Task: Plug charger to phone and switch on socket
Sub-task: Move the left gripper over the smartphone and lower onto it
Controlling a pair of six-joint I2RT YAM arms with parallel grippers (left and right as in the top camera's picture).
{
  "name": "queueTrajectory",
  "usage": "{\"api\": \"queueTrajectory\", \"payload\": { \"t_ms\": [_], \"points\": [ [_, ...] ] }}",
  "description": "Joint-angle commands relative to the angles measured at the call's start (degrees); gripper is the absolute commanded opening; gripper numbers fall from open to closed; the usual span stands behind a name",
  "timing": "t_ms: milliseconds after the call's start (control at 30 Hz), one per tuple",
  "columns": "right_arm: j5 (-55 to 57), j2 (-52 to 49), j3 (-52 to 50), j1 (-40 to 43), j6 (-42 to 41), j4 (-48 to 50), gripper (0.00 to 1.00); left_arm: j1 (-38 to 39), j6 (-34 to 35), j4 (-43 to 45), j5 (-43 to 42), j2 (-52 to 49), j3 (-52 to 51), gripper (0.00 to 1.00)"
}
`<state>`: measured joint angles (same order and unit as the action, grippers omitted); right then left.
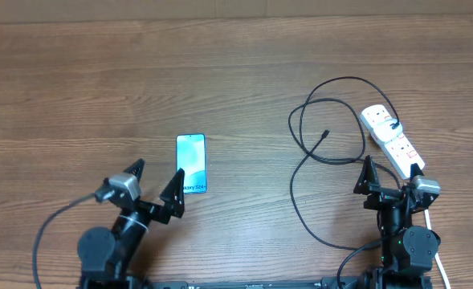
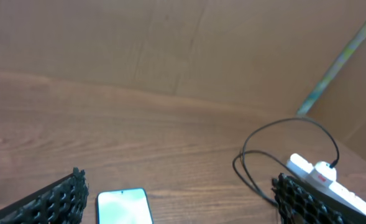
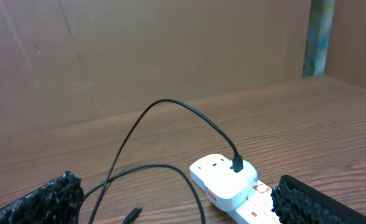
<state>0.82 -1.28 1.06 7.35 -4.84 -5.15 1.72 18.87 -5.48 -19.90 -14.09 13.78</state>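
Observation:
The phone (image 1: pixel 191 164) lies flat on the wooden table with its light blue screen up; its top edge shows in the left wrist view (image 2: pixel 124 206). The white socket strip (image 1: pixel 392 140) lies at the right, with a white adapter (image 3: pixel 223 177) at its far end. The black charger cable (image 1: pixel 324 104) runs from the adapter in loops over the table, and its free connector tip (image 1: pixel 325 133) lies left of the strip (image 3: pixel 133 215). My left gripper (image 1: pixel 156 186) is open, just near of the phone. My right gripper (image 1: pixel 391 175) is open, at the strip's near end.
A brown cardboard wall (image 3: pixel 158 50) stands behind the table. The strip's thick white cord (image 1: pixel 437 241) runs down past my right arm. Bare wood lies between the phone and the cable loops.

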Motion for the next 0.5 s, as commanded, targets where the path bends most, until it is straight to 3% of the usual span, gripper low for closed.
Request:
{"api": "queueTrajectory", "payload": {
  "t_ms": [0, 200, 467],
  "points": [
    [-0.1, 0.0, -0.6, -0.4, 0.2, 0.4, 1.00, -0.4, -3.2, -2.6, -1.0, -10.1, 8.2, 1.00],
    [-0.1, 0.0, -0.6, -0.4, 0.2, 0.4, 1.00, 3.5, -11.1, -13.2, 0.1, -31.7, 26.5, 1.00],
    [-0.1, 0.0, -0.6, -0.4, 0.2, 0.4, 1.00, 17.7, -13.3, -31.0, 25.0, -54.6, 48.7, 1.00]
  ]
}}
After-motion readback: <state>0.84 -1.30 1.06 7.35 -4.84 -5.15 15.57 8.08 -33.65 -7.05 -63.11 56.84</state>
